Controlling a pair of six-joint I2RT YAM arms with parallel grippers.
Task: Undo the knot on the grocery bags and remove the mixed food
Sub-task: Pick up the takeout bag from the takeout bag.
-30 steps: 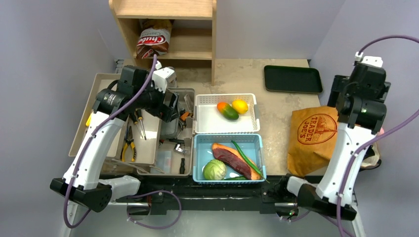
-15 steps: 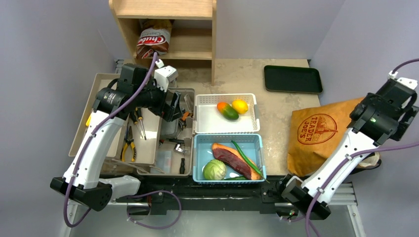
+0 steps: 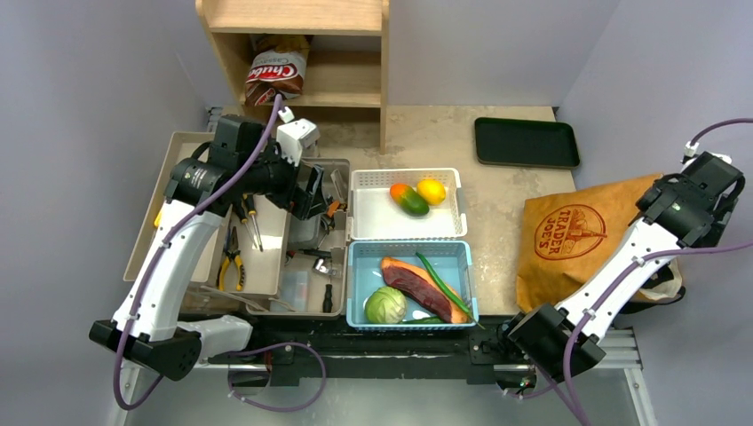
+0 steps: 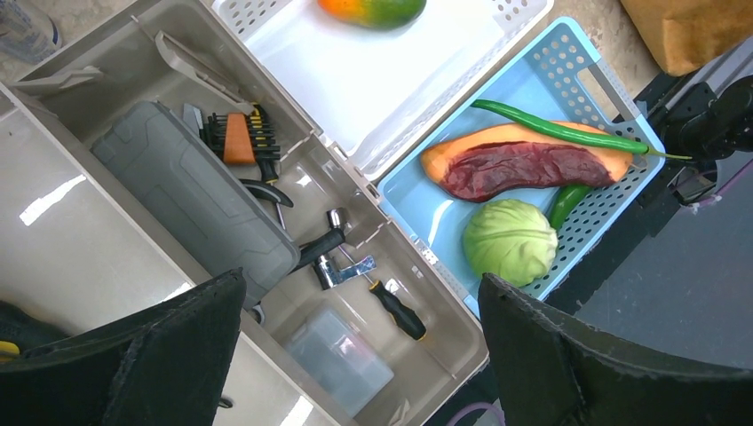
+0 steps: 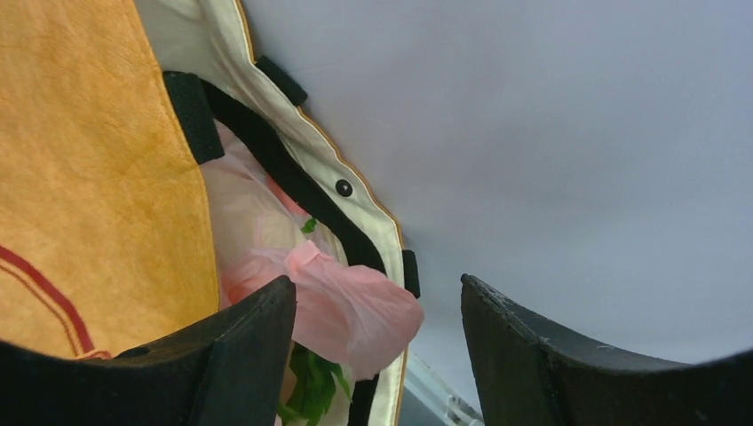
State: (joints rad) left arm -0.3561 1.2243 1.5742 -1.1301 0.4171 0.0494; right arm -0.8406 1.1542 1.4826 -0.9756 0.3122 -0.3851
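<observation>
My right pincer (image 5: 375, 286): apart, by the pink bag (image 5: 342, 311) in the Trader Joe's bag (image 5: 89, 177) | my left pincer (image 4: 360, 280): apart, over the tool tray (image 4: 80, 231)

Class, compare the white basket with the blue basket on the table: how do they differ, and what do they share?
The white basket lies farther back on the table; the blue basket sits in front of it, at the near edge. The white basket holds an orange-green fruit and a yellow fruit; the blue basket holds a meat slab, a round cabbage and a long green pepper. Both are rectangular with perforated walls.
</observation>
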